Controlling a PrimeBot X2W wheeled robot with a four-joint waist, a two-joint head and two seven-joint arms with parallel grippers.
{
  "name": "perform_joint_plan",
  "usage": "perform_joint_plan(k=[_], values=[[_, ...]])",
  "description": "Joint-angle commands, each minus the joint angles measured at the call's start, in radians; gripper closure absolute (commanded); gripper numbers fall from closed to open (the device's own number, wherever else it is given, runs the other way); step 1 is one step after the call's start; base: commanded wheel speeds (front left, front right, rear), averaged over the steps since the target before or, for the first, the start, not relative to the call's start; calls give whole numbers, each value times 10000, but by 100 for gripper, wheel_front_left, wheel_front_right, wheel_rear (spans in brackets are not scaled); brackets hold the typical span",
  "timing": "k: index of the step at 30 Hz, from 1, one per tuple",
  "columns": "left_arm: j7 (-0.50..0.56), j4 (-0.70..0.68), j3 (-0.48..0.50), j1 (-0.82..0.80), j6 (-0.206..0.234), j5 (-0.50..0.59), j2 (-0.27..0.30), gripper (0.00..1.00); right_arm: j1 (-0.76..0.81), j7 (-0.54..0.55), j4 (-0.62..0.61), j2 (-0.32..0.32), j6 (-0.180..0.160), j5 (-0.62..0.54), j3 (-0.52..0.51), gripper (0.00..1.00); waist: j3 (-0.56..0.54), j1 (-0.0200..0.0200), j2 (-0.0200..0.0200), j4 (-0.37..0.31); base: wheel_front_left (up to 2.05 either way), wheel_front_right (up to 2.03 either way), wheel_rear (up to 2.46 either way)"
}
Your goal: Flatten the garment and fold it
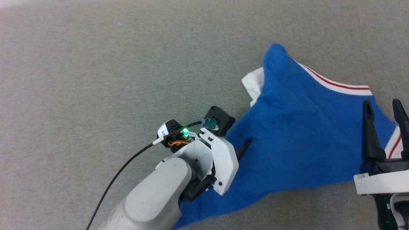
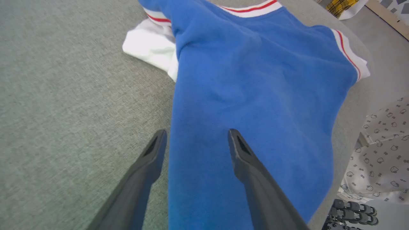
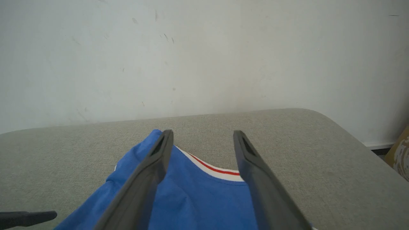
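Left wrist view: left gripper [image 2: 195, 135] had its jaws wide apart, clamped on nothing. One finger sat over the grey woven table top [image 2: 64, 95], the other over the bright blue soft cloth T-shirt [image 2: 249, 95], straddling its edge. The shirt lay rumpled on the table top with a white sleeve [image 2: 150, 44] poking out beside it at the far left. White bands with a thin red stripe ran along its far edges. Off the table's rounded edge lay a white cloth with small cartoon prints [image 2: 380, 150] and, further away, something in yellow plaid [image 2: 343, 4].

Right wrist view: right gripper [image 3: 203, 135] also had its jaws apart and empty, above the shirt near a striped band. Behind the table was a scuffed white wall [image 3: 191, 48].

Head view: the shirt lay right of centre. The pale left forearm [image 1: 159, 195] reached over its near-left corner. The right gripper was at the lower right, fingers pointing up over the shirt's right end.
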Motion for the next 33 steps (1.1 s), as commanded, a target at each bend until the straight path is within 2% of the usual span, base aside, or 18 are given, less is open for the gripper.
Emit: perform_joint_plan(k=[1,7,8,9,10,16,20,25,27,29,30,33], values=[[-67,577,-31,-248,-106,-88,-136,0,-169,-74,73,30,-9,52,-36,0,405,-2,0,-480,0,0,0],[-349,2310,-159,-496,-193,-6,-341,0,-274,-146,115,30,-9,66,-47,0,620,-2,0,-661,0,0,0],[-433,2491,-151,-511,-253,-75,-401,55,-288,-150,112,30,-9,66,-70,0,641,-2,0,-644,0,0,0],[-578,2611,-130,-543,-310,-128,-451,86,-295,-150,108,30,-9,61,-112,0,653,-2,0,-604,0,0,0],[-745,2693,-75,-588,-352,-187,-487,100,-297,-144,102,30,-9,45,-167,0,653,-2,0,-540,0,0,0],[-2007,2532,586,-1023,100,25,-146,100,-268,-69,46,30,-9,-91,-275,0,439,-2,0,-88,0,0,0],[-2432,1784,1180,-1263,647,306,692,100,-179,27,-15,30,-9,-174,-261,0,100,-2,0,331,0,0,0],[-2073,-130,1609,-1101,1337,774,1916,100,5,162,-88,30,-9,-223,-227,0,-299,-2,0,754,0,0,0],[-1680,-1010,1485,-836,1513,1014,2284,98,74,206,-110,30,-9,-224,-212,0,-402,-2,0,866,0,0,0],[-1297,-1791,1109,-487,1556,1264,2461,82,130,230,-122,30,-9,-213,-184,0,-462,-2,0,945,0,0,0],[-1160,-2150,840,-297,1545,1396,2460,80,157,234,-123,30,-9,-204,-162,0,-480,-2,0,968,0,0,0],[-953,-2776,-107,315,1403,1513,2003,87,208,232,-106,30,-9,-158,-70,0,-448,-2,0,995,0,0,0]])
